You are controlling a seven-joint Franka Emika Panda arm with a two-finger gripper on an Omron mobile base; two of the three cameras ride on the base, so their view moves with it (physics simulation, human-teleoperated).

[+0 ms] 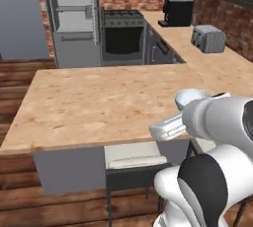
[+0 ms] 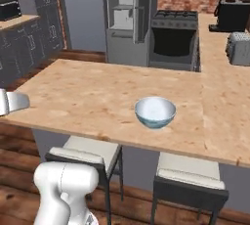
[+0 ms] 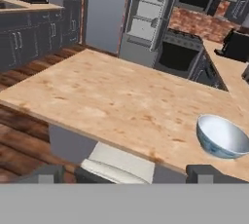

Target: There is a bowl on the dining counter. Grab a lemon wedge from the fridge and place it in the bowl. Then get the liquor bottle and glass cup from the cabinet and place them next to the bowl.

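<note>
My jaws [image 3: 126, 173] stand spread wide with nothing between them, hanging short of the near edge of the dining counter [image 2: 88, 97]. Scanning from the left in my hand view, the wood-grain top lies bare until the bowl [image 3: 221, 137], which sits at about four o'clock, near the counter's front edge. Beyond the counter, at about twelve o'clock, the fridge [image 3: 146, 18] stands with pale shelves showing inside. Just to its right is the black oven [image 3: 180, 55]. Two stools [image 2: 93, 153] are tucked under the counter's near edge.
</note>
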